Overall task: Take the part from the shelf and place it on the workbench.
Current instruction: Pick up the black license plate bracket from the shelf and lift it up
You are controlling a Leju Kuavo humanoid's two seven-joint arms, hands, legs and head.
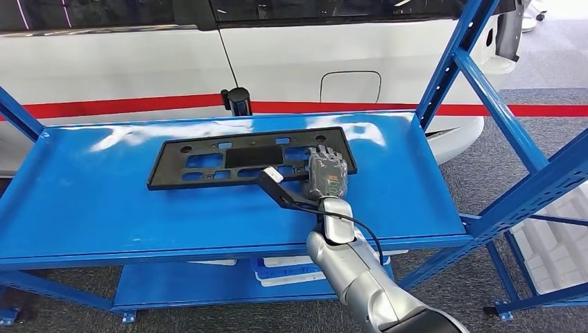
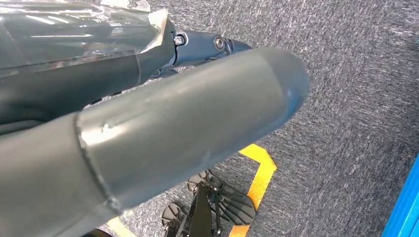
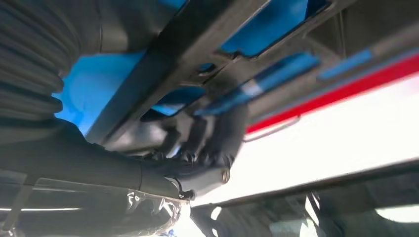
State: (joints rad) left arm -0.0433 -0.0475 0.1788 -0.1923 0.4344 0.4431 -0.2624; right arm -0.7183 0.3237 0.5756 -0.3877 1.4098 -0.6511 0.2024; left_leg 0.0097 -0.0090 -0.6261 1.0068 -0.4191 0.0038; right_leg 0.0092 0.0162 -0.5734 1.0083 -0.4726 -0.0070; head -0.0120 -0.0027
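Early stage. The part (image 1: pixel 251 157), a black frame, lies flat on the blue shelf (image 1: pixel 104 208). The right hand (image 1: pixel 326 175) rests on its near right end, fingers reaching under the edge; firm grip cannot be told. Left hand (image 2: pixel 163 133) hangs over the floor, its state unclear. Lift and transfer to the workbench remain.

White car (image 1: pixel 139 69) with red stripe behind, grey carpet (image 1: pixel 485 166), yellow floor tape (image 2: pixel 262 173)

The part (image 1: pixel 251 158) lies on the shelf (image 1: pixel 104 208), my right hand (image 1: pixel 327 173) on its right end, car (image 1: pixel 291 62) behind.
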